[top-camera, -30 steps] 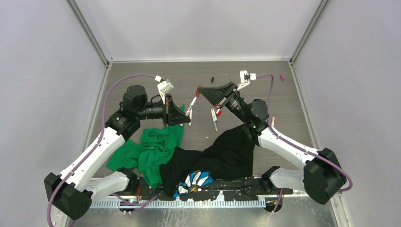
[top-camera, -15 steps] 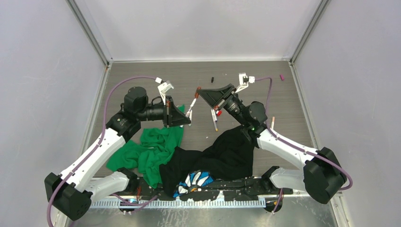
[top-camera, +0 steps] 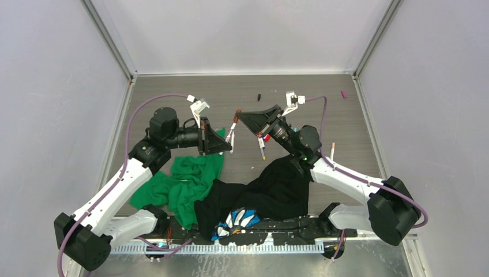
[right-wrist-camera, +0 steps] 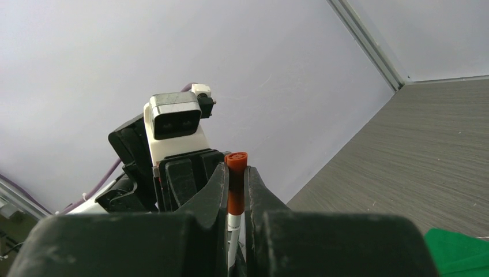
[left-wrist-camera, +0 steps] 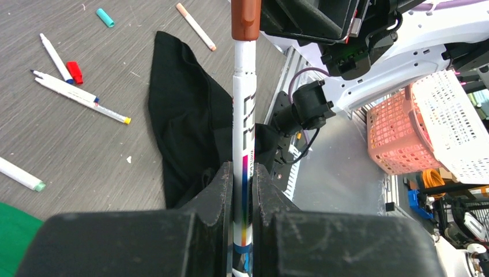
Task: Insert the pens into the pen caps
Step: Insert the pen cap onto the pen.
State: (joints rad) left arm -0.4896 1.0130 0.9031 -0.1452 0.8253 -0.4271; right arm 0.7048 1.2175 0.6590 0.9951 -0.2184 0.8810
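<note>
My left gripper (left-wrist-camera: 243, 173) is shut on a white pen (left-wrist-camera: 244, 115) and holds it above the table. A red-brown pen cap (left-wrist-camera: 246, 20) sits on the pen's far end. My right gripper (right-wrist-camera: 235, 168) is shut on that cap (right-wrist-camera: 236, 157), with the white barrel (right-wrist-camera: 233, 222) showing below it. In the top view the two grippers meet at mid-table, left (top-camera: 229, 141) and right (top-camera: 237, 115), with the pen (top-camera: 232, 130) between them. Loose pens (left-wrist-camera: 81, 99), a red cap (left-wrist-camera: 74, 71) and a teal cap (left-wrist-camera: 105, 17) lie on the table.
A green cloth (top-camera: 184, 179) and a black cloth (top-camera: 277, 184) lie at the near side, with a blue-and-white cloth (top-camera: 239, 219) by the arm bases. A black cap (top-camera: 259, 96) and a magenta cap (top-camera: 344, 94) lie at the far side. A pen (top-camera: 332, 148) lies at the right.
My right gripper has carried the cap left and down to the end of the pen. The cap now sits over the pen's end. The left gripper has barely moved.
</note>
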